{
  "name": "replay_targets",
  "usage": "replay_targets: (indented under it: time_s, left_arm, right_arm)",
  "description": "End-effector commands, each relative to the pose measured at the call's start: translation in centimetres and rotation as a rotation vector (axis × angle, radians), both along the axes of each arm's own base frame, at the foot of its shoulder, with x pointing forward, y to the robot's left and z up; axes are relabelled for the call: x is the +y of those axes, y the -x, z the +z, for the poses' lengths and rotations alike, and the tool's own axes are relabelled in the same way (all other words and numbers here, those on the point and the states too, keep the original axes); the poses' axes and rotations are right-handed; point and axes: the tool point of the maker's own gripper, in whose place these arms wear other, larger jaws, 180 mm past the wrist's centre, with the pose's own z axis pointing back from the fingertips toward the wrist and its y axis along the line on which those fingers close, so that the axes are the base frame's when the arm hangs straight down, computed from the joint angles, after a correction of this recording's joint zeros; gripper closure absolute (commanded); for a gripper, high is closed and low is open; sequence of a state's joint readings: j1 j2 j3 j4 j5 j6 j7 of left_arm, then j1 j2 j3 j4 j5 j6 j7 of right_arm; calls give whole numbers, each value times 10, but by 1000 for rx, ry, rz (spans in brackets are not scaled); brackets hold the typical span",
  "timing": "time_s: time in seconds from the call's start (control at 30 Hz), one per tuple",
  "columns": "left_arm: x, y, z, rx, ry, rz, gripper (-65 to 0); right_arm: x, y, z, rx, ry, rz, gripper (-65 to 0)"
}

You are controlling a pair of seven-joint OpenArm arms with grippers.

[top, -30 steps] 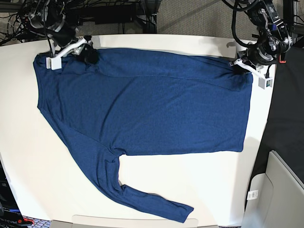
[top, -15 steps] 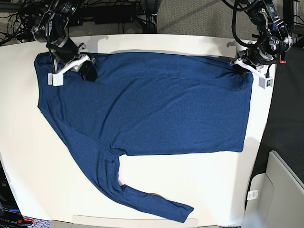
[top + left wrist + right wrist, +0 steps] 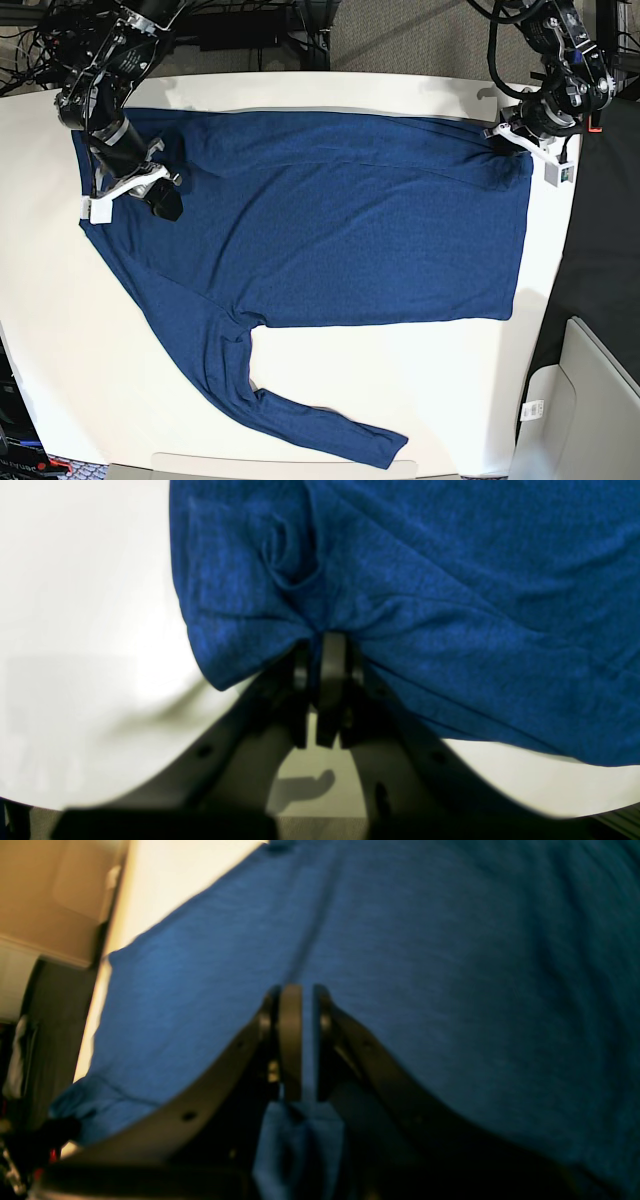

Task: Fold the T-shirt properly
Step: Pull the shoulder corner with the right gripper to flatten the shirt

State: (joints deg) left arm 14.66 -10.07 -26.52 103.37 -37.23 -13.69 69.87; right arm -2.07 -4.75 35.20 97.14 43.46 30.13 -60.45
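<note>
A: Shirt status? T-shirt lies spread flat on the white table, filling most of it, long axis running 9 to 3 o'clock in the base view. One sleeve trails off toward 5 o'clock near the front edge.

B: Grippers?

A: Left gripper sits at the 2 o'clock corner of the cloth, jaws pressed together on a bunched bit of the edge. Its wrist view shows the fabric puckering right at the fingertips. Right gripper is at 10 o'clock, over the shoulder area, also closed, with nothing between the pads.

B: What does the next move turn on?

A: Only the left gripper pinches the far long edge; the right holds nothing. The body of the shirt stretches away from both toward 6 o'clock. My read: a fold would bring that far edge toward the near one, both arms travelling together. The right arm is nearer the sleeve end, the left nearer the hem.

B: View differences?

A: Base shows the whole layout and the loose sleeve, but the jaws are too small there to judge. Wrist views settle the pinch, though neither shows the sleeve. Right wrist is blurred, but that gripper holds no cloth.
</note>
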Motion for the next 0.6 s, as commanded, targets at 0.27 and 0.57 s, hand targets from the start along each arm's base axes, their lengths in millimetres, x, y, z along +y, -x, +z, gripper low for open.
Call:
replay_targets:
  time_s: [0.27,0.57]
  left_arm:
    - [5,-1,6,-18,-13,1,-1]
    - [0,-3,5,-20,-4,-2,-1]
  right_arm:
    - [11,25,22,-18,13,95,-286]
    - [19,86,31,19,35,180,-337]
